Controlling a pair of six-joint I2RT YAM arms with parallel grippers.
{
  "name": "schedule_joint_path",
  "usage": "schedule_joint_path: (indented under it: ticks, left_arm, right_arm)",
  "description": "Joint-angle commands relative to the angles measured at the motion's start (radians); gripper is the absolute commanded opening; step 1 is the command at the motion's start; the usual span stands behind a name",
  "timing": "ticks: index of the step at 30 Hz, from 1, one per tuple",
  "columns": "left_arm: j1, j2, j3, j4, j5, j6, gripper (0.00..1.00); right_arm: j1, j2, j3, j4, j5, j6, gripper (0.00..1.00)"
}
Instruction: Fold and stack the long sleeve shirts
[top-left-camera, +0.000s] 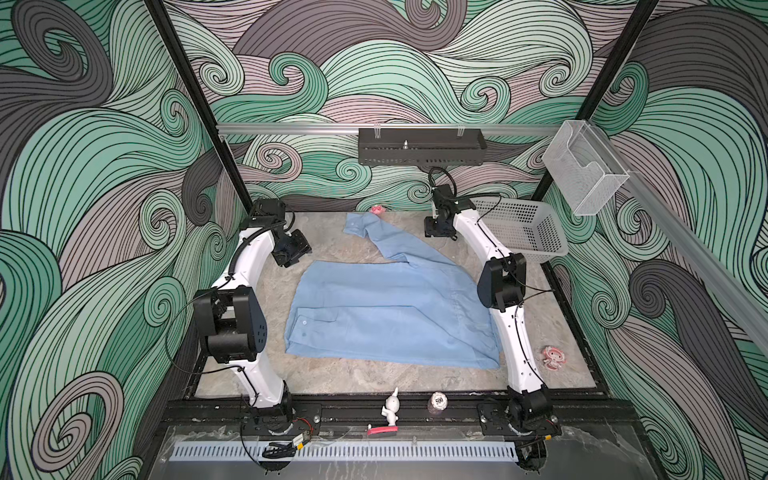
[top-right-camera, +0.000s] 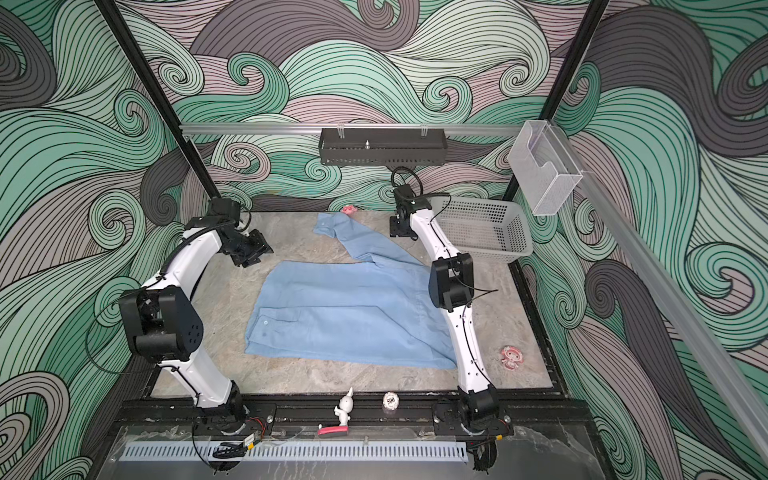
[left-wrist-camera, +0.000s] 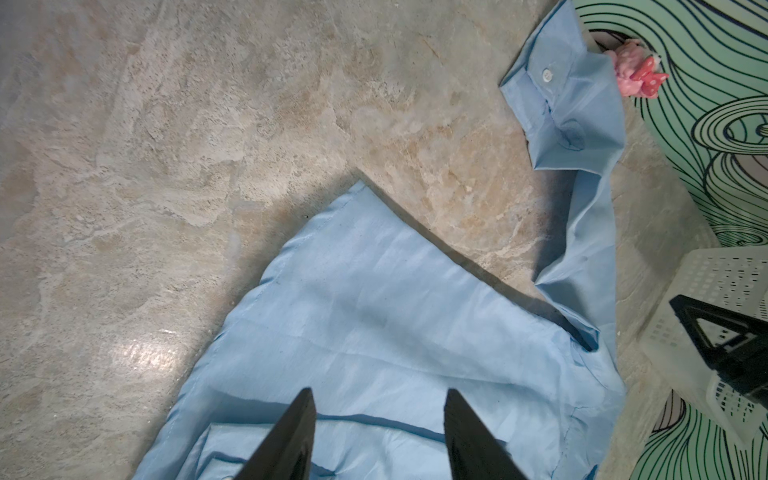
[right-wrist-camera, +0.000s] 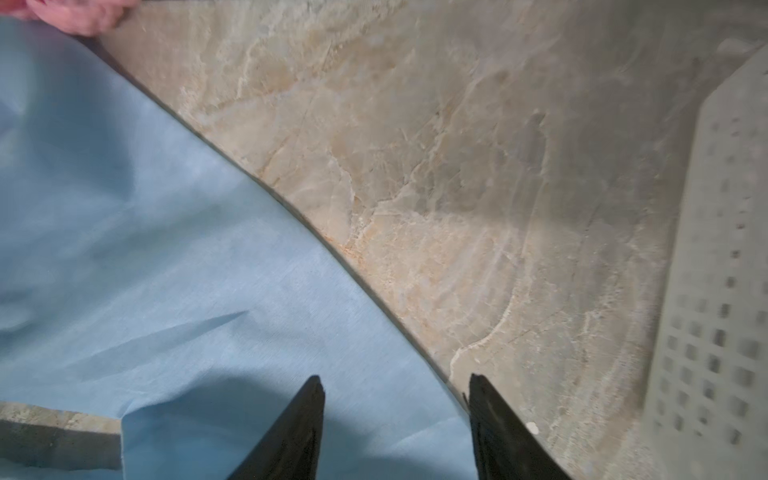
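**Bimanual shirt folding, early stage.** A single light blue shirt (top-left-camera: 390, 316) lies spread flat on the middle of the table (top-left-camera: 332, 376). One sleeve (top-left-camera: 353, 318) is laid across the body, and its buttoned cuff ends at the side of the garment facing the surface's left edge. The other sleeve (top-left-camera: 395, 245) runs out diagonally toward the far edge. Its cuff (top-left-camera: 356, 224) lies just beside a small pink item (top-left-camera: 377, 209).

The left gripper (left-wrist-camera: 378, 399) hovers above the far left corner of the shirt body, fingers apart with nothing between them. The right gripper (right-wrist-camera: 395, 386) hangs over the outstretched sleeve, between it and the white basket (top-left-camera: 523, 232) at the far right corner of the surface. Its jaws are likewise apart and empty, and the sleeve's border passes beneath the fingertips in the right wrist view.

*Progress, as judged from the layout:* only the first sleeve fold appears done. What is left is to bring the second sleeve onto the body, fold the body into a compact packet, and set it down as a stack. No other shirt and no stack are visible in any view.
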Motion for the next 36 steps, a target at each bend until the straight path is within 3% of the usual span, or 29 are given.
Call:
schedule_joint_path:
  ticks: [1,6,11,15,22,24,30,36]
  left_arm:
    - [0.010,-0.030,0.004,-0.011,0.010,0.015,0.53]
    - [0.011,-0.037,0.007,-0.003,0.028,0.016,0.53]
    - [0.012,-0.045,0.010,-0.002,0.033,0.021,0.53]
    - [0.015,-0.044,0.017,-0.002,0.039,0.023,0.53]
    - [0.017,-0.050,0.021,-0.005,0.041,0.031,0.52]
    - [0.017,-0.049,0.016,-0.003,0.040,0.031,0.52]
    - [0.017,-0.031,-0.007,0.012,0.055,0.023,0.52]
    - [0.018,-0.007,-0.033,0.039,0.084,0.007,0.52]
  right_arm:
    - [0.017,0.057,0.001,0.004,-0.024,0.010,0.62]
    - [0.029,0.130,0.037,0.006,-0.023,0.013,0.70]
    - [0.041,0.183,0.065,-0.051,-0.012,0.010,0.70]
    - [0.067,0.175,0.038,-0.073,0.018,-0.007,0.61]
    - [0.053,0.160,0.061,-0.079,0.049,0.013,0.16]
    - [0.040,0.141,0.088,-0.078,0.051,0.021,0.07]
    - [0.005,0.023,0.113,-0.077,0.057,0.017,0.05]
    - [0.004,-0.115,0.013,-0.053,0.084,-0.022,0.06]
